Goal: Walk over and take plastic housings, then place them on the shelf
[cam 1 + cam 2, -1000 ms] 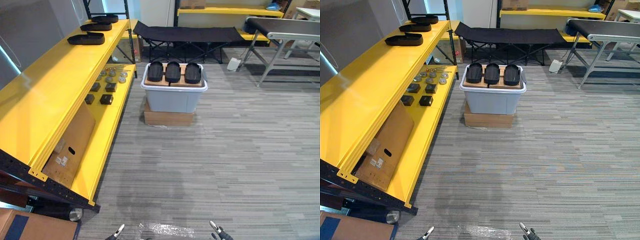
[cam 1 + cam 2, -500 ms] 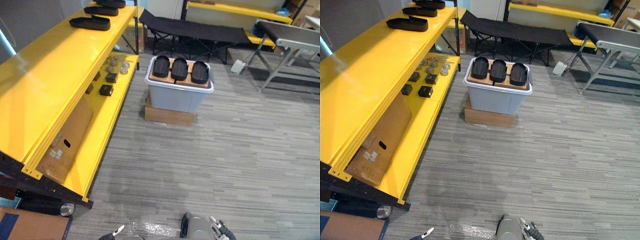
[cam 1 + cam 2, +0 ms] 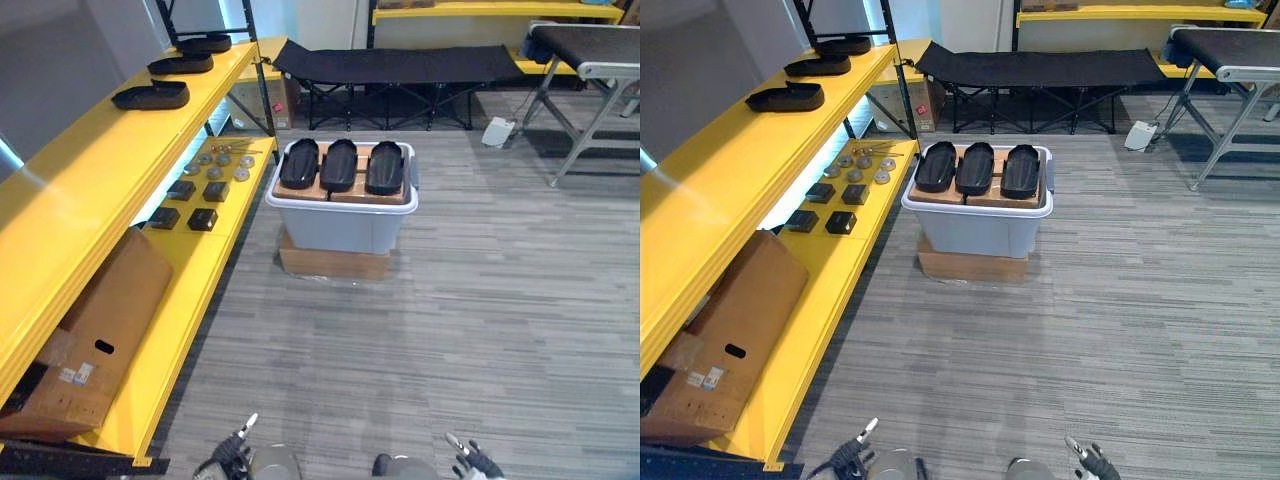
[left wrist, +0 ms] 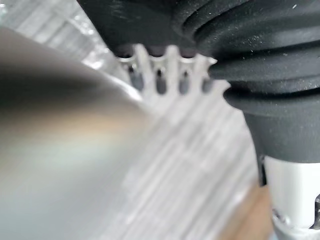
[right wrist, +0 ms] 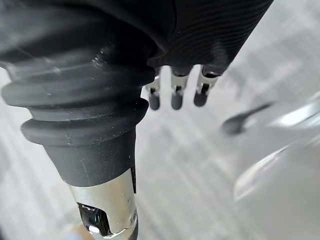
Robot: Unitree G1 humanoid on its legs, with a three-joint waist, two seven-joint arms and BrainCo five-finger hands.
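Three black plastic housings (image 3: 340,165) lie side by side on cardboard on top of a grey bin (image 3: 340,225) a few steps ahead. Three more housings (image 3: 150,96) rest along the top board of the yellow shelf (image 3: 70,190) on my left. My left hand (image 3: 232,452) and right hand (image 3: 470,460) hang low at the bottom edge, far from the bin. In the wrist views the left hand's fingers (image 4: 159,82) and the right hand's fingers (image 5: 176,97) point down at a slant over the floor and hold nothing.
The bin stands on a flat brown box (image 3: 333,263). The lower shelf board carries small black blocks (image 3: 185,205), metal discs (image 3: 222,160) and a cardboard box (image 3: 90,340). A black folding cot (image 3: 385,65) and a conveyor table (image 3: 590,45) stand behind. Grey carpet lies between.
The whole picture has shifted, so the camera has moved; the shelf now sits further left in view. Both hands stay low at the bottom edge and show a little more.
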